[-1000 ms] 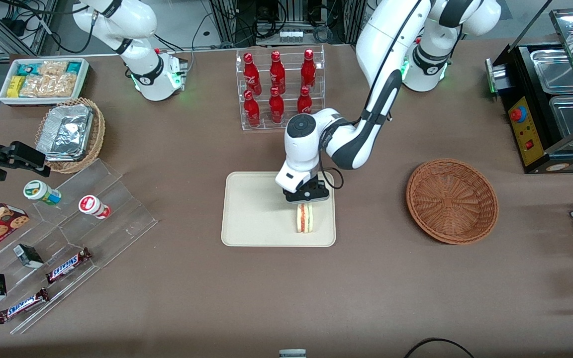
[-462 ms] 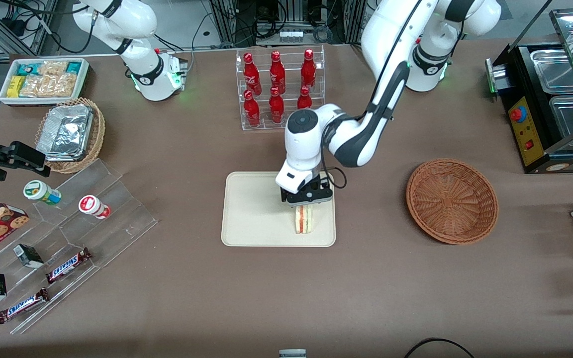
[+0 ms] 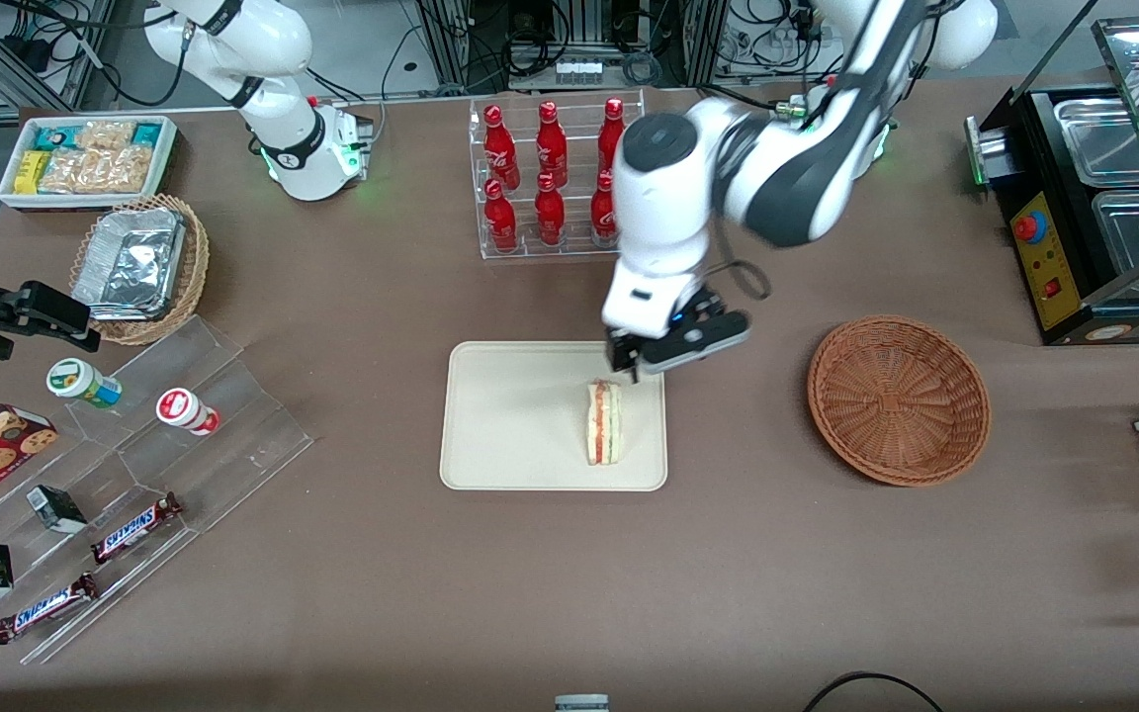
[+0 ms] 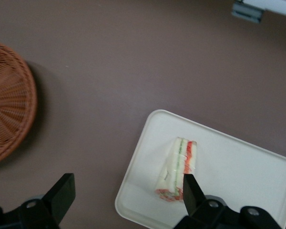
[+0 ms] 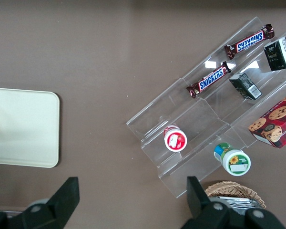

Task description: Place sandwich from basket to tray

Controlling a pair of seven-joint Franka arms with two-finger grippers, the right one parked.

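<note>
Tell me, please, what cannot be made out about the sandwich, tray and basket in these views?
- Sandwich: whether it rests flat or stands on edge on the tray; front view.
- Basket: cut off by the picture edge; left wrist view.
- Part of the tray: hidden by one of the fingers of the open gripper; left wrist view.

The sandwich (image 3: 604, 423) lay on the tray (image 3: 510, 435) mid-bench; the end effector (image 3: 673, 358) hung above the tray's edge, with the basket (image 3: 898, 399) toward the working arm's end.
</note>
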